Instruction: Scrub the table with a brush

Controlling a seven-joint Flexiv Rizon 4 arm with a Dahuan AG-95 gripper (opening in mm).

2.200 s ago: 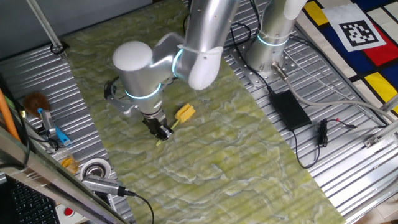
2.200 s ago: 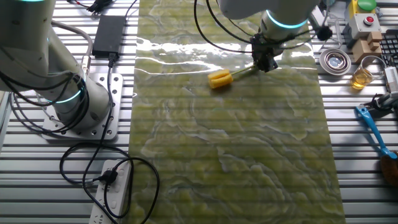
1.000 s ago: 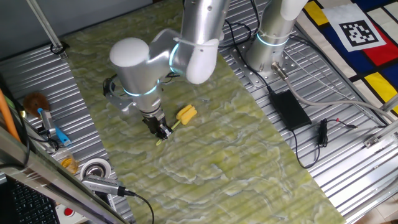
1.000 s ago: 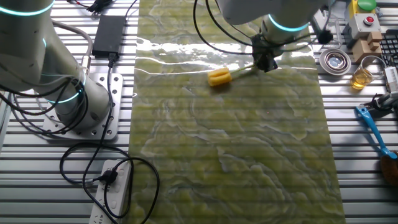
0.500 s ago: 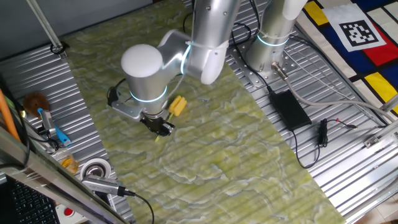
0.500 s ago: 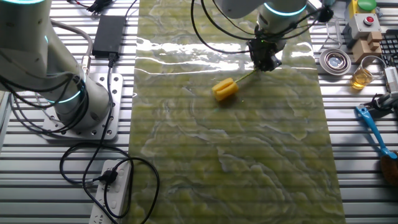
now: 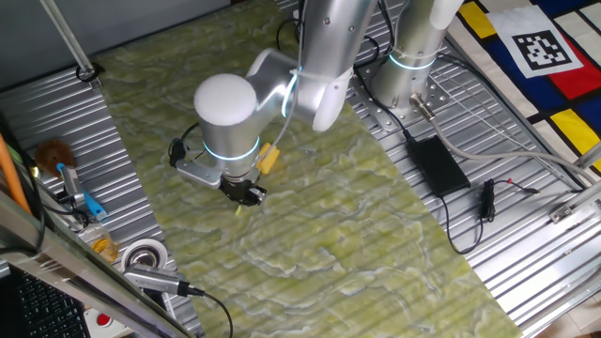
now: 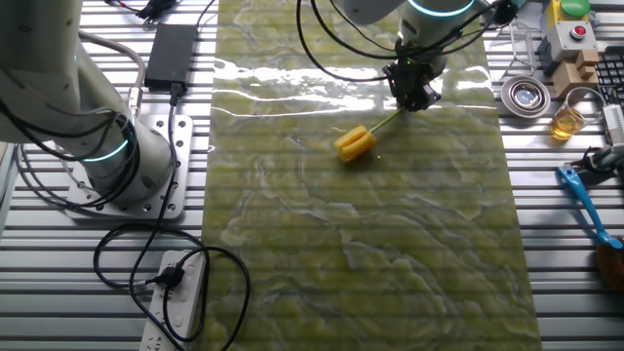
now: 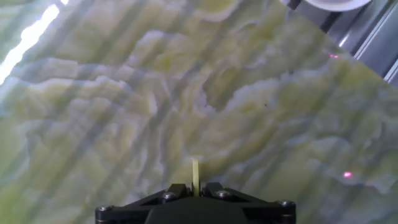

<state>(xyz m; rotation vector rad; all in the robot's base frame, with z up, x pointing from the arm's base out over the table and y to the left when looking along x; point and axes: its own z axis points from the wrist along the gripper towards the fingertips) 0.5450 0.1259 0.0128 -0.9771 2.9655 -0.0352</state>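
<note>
The brush [image 8: 355, 142] has a chunky yellow head lying on the green-yellow marbled table [image 8: 390, 253], with its thin yellow-green handle running up to my gripper [image 8: 413, 97]. In one fixed view the brush head [image 7: 269, 159] shows just right of the arm's wrist, and the gripper [image 7: 245, 194] is low over the table [image 7: 329, 235]. The gripper is shut on the handle. In the hand view the gripper [image 9: 195, 189] pinches the handle tip [image 9: 195, 174] between its two black fingers; the brush head is out of view there.
A blue-handled brush with a brown fuzzy head lies on the ribbed metal beside the table. A tape roll [image 8: 525, 95], a glass jar [image 8: 568, 119] and a control box [image 8: 570, 24] stand near the gripper. A second arm base [image 8: 107, 146] and a black power brick [image 8: 168, 52] are on the other side.
The gripper has turned and swept the brush head across the table; the head has swung from level with the gripper to lower down in the other fixed view. The grip stays shut.
</note>
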